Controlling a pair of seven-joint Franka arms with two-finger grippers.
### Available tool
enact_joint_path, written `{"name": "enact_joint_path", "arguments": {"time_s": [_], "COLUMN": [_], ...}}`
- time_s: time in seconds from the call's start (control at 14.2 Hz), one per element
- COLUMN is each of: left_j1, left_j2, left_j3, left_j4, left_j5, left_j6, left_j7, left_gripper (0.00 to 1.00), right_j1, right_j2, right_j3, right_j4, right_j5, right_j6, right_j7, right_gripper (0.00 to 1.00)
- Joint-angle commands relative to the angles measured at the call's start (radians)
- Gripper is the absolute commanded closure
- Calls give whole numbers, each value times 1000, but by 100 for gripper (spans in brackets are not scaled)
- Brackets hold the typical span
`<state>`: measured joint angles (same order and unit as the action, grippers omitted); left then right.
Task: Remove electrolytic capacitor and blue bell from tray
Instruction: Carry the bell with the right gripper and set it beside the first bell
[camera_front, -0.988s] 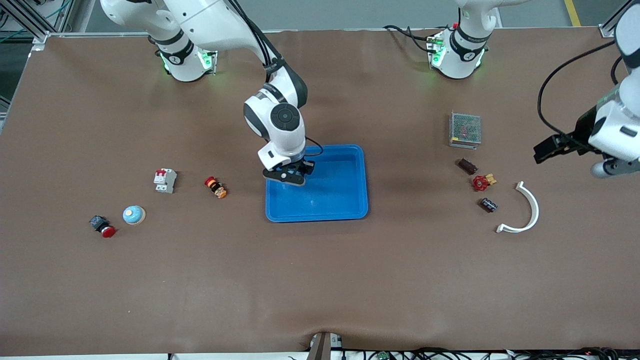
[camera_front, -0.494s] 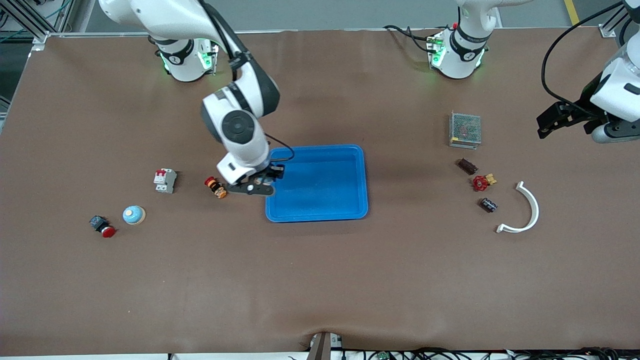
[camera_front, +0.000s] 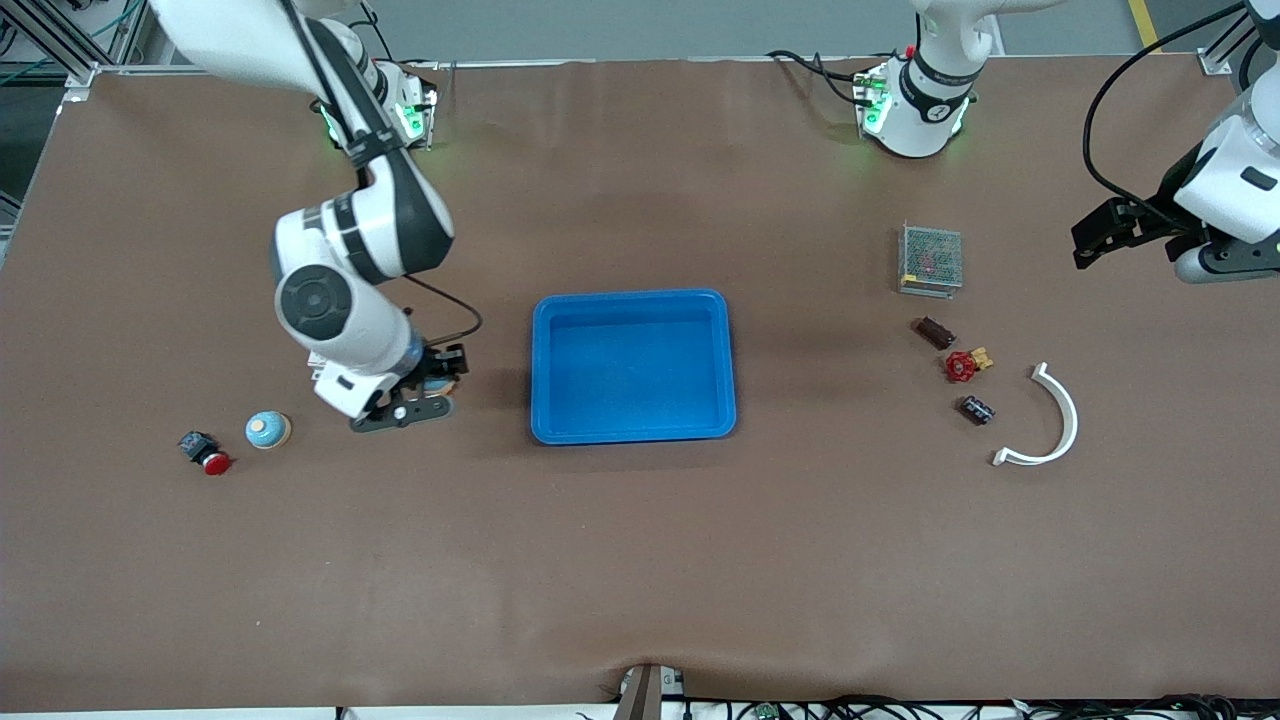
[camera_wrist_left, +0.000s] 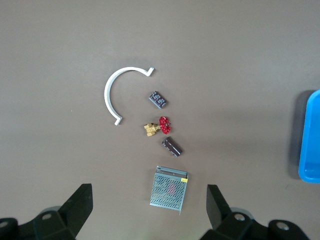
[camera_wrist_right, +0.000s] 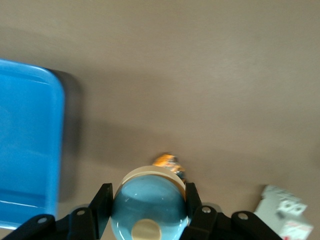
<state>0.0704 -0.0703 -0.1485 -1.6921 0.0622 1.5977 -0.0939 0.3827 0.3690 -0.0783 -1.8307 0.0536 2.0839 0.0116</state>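
A blue dome bell (camera_wrist_right: 150, 210) with a cream button sits between the fingers of my right gripper (camera_wrist_right: 148, 212), which is shut on it. In the front view that gripper (camera_front: 420, 390) hangs over the table between the blue tray (camera_front: 632, 300) and a second blue bell (camera_front: 268, 430) lying on the table. The black capacitor (camera_front: 977, 410) (camera_wrist_left: 159, 99) lies toward the left arm's end, nearer to the front camera than a red valve (camera_front: 962, 366). My left gripper (camera_front: 1095, 240) (camera_wrist_left: 149, 205) is open and empty, high over that end of the table.
Beside the capacitor lie a white curved piece (camera_front: 1050, 425), a brown cylinder (camera_front: 936, 332) and a metal mesh box (camera_front: 930, 260). A red push button (camera_front: 206, 452) lies by the table bell. An orange part (camera_wrist_right: 169, 161) and a white breaker (camera_wrist_right: 285, 220) lie under the right gripper.
The right arm has swung from over the blue tray toward its own end of the table, still holding the bell. The left gripper rose a little toward the table's far edge.
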Motion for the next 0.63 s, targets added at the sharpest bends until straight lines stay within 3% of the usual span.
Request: {"name": "enact_joint_path", "arguments": {"time_s": [0.0, 0.56], "left_j1": [-4, -6], "left_j2": [-19, -14], "left_j3": [-3, -13], "left_j4": [2, 34], "left_j5": [-16, -19], "left_j6": [-38, -48], "left_j7": [37, 37], "left_gripper": [0, 0], "right_j1": [-69, -217], "right_j2": [-12, 109], "right_j3": [15, 17], "right_j4": [-19, -27], "right_j5": [-1, 2], "right_j6": [7, 175], "right_j7": [-161, -512], "right_gripper": [54, 54]}}
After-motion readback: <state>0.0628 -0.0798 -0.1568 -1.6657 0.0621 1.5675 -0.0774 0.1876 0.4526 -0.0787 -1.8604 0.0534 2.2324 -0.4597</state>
